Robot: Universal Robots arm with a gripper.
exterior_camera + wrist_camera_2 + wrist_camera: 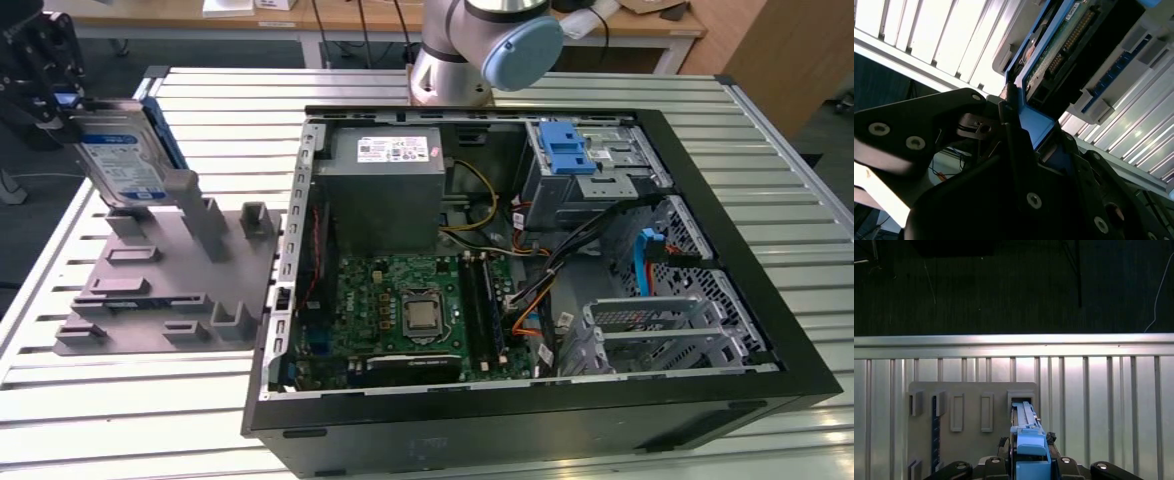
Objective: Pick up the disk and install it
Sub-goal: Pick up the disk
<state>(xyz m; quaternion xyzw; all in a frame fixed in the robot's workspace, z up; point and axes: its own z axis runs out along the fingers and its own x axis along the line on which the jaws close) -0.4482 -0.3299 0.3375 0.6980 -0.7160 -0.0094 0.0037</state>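
The disk (120, 155) stands upright on edge over the far corner of the grey holder plate (147, 290), at the exterior view's left; its white-and-blue label faces the camera. My gripper (60, 95) is shut on its upper part. In the second wrist view, black fingers (1009, 125) clamp the disk's blue rail, and the disk's (1064, 45) green circuit-board side shows beyond them. The first wrist view looks down the blue rail of the disk (1029, 445) toward a slot (1020, 402) in the plate. I cannot tell whether the lower end still sits in that slot.
An open black computer case (747, 250) lies flat on the slatted metal table, to the exterior view's right of the plate. Inside are a grey power-supply box (387, 180), a green motherboard (407, 305) and a silver bay with a blue latch (583, 160). The arm's base (454, 70) stands behind the case.
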